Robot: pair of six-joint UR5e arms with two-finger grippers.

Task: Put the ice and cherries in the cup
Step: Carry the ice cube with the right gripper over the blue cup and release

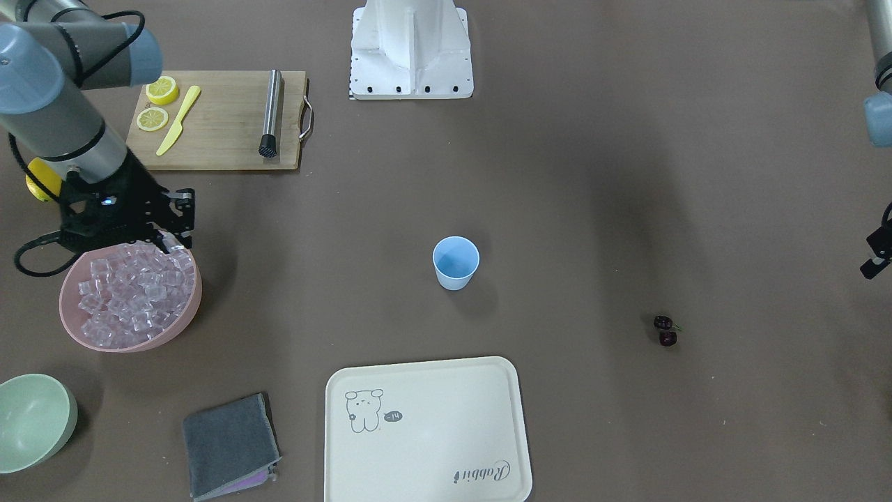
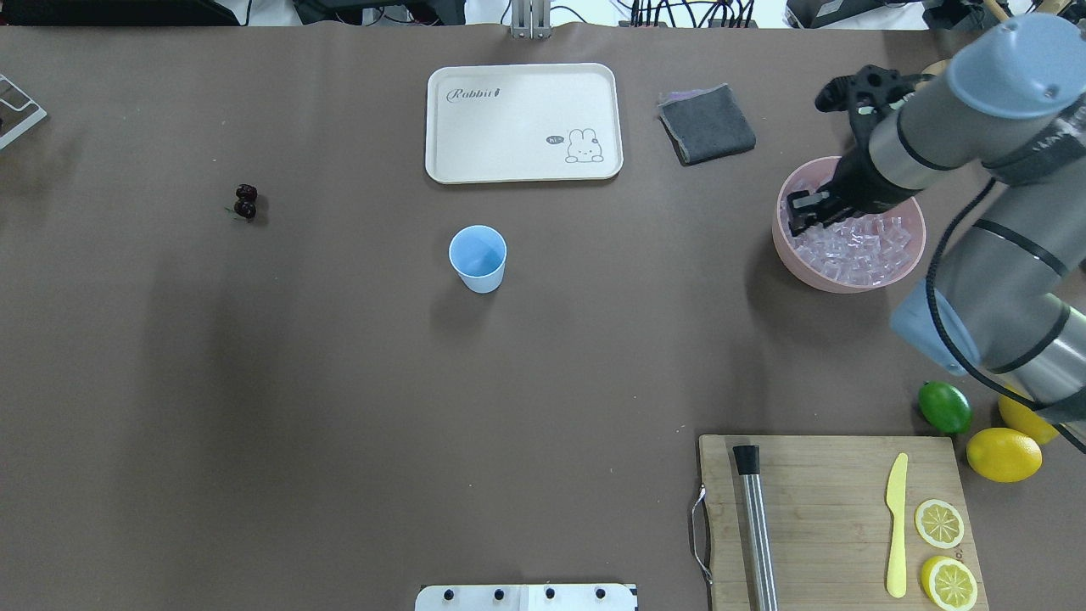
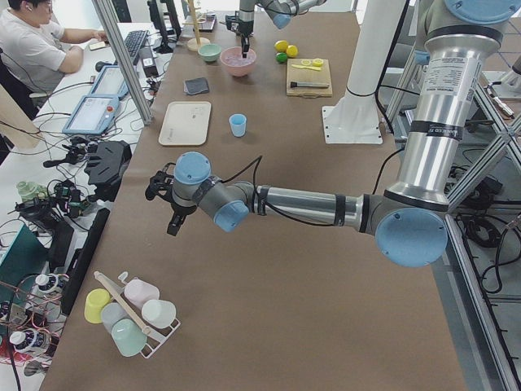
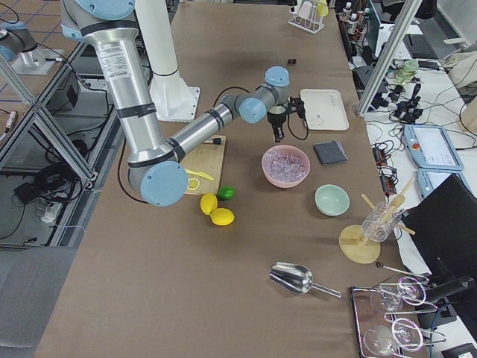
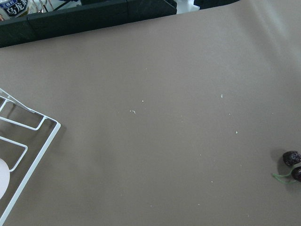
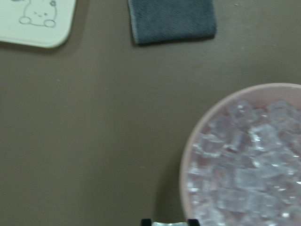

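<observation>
My right gripper [image 2: 802, 214] hangs over the pink bowl [image 2: 813, 276], above its rim at about 9 o'clock in the overhead view. The ice [image 2: 861, 242] fills this bowl in a heap, just below and at 3 o'clock from the gripper. In my right wrist view only the fingertips [image 6: 146, 221] show, at the bottom edge. They stand close together with a pale glassy piece between them, so it looks clamped on one cube of ice. The cup [image 2: 478, 257] stands upright on the table, well apart from this gripper, at about 9 o'clock from it.

My left gripper [image 3: 172, 221] hovers over bare table near the table's end. I cannot tell if its fingers are apart or together. The cherries [image 5: 292, 165] lie on the table at about 4 o'clock in my left wrist view, near the picture's edge, well apart from the cup.
</observation>
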